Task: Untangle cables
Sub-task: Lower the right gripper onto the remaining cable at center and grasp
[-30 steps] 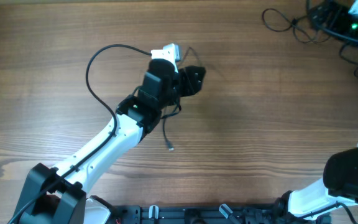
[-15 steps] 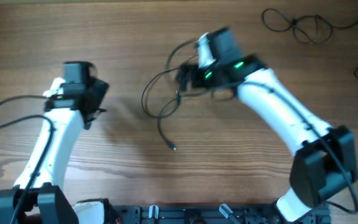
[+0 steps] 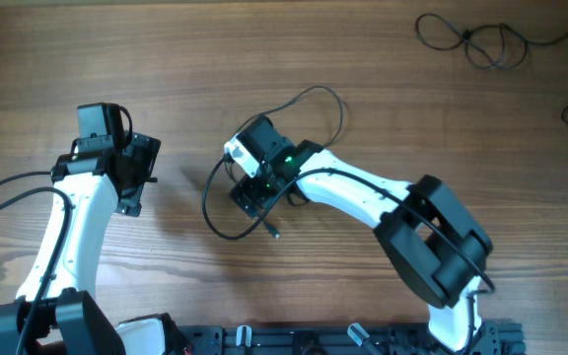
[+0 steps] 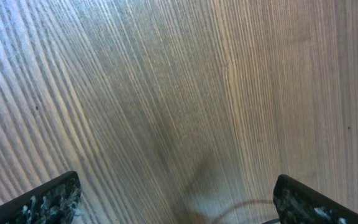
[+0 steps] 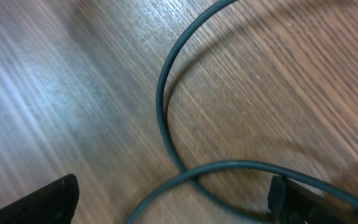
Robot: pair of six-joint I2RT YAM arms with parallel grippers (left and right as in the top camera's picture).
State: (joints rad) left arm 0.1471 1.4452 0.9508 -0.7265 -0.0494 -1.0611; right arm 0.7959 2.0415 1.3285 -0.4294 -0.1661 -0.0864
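Now, at the left, the left gripper [image 3: 134,185] hangs over the bare wooden table [image 3: 67,59] with its fingers wide apart and nothing between them. It is well apart from the work. In the middle, a thin dark-green cable [image 3: 206,202] lies in loose loops on the wood. The right gripper [image 3: 252,197] stands low over it, also spread and holding nothing. In the right wrist view, two strands cross just between its fingers. The danger, I think, is that closing here takes both strands together, so a pull would tighten the loop instead of opening it. The small plug end [image 3: 275,235], just below this gripper, could also drag and catch in a loop. At the far upper right, a second tangle [image 3: 471,41] lies within the right gripper's reach.
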